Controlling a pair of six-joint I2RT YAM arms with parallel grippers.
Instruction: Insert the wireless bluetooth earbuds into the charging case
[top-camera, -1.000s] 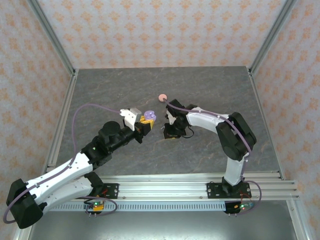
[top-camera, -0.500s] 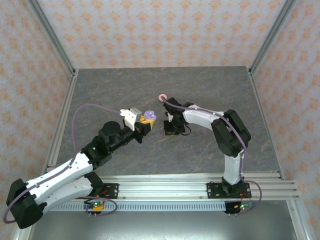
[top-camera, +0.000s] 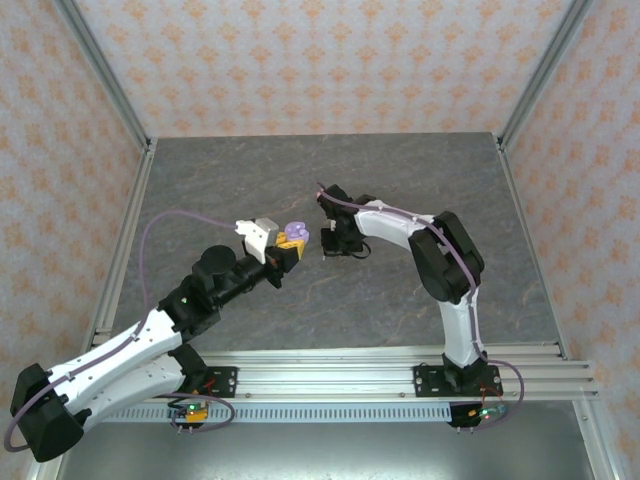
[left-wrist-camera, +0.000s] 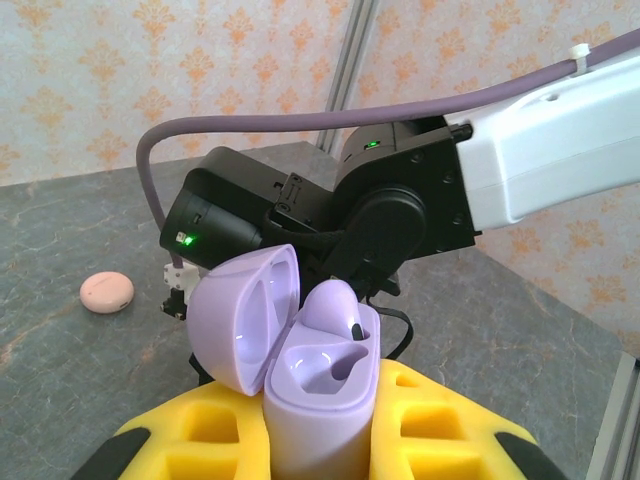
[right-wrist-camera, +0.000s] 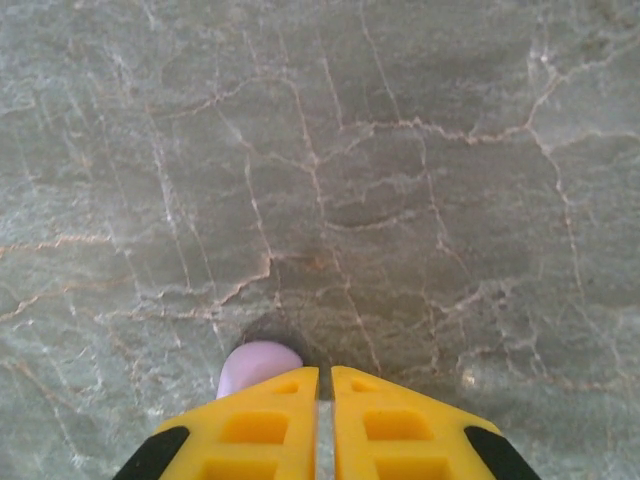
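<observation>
My left gripper (top-camera: 293, 238) is shut on a lilac charging case (left-wrist-camera: 320, 400), gripped upright between its yellow fingers (left-wrist-camera: 440, 425). The case's lid (left-wrist-camera: 245, 320) is swung open to the left. One lilac earbud (left-wrist-camera: 335, 305) sits in the far socket and the near socket is bare. Just right of the case, my right gripper (top-camera: 328, 245) points down at the table. Its jaws (right-wrist-camera: 325, 375) are shut to a thin slit. A second lilac earbud (right-wrist-camera: 255, 362) bulges out beside the left fingertip, lying loose on the table.
A closed salmon-pink round case (left-wrist-camera: 107, 291) lies on the grey marbled table (top-camera: 240, 170), behind and to the left of the right arm's wrist (left-wrist-camera: 400, 200). Aluminium frame posts and patterned walls enclose the table on three sides.
The right gripper has closed fully and moved forward, ending close beside the held lilac case. The left arm has shifted slightly.
</observation>
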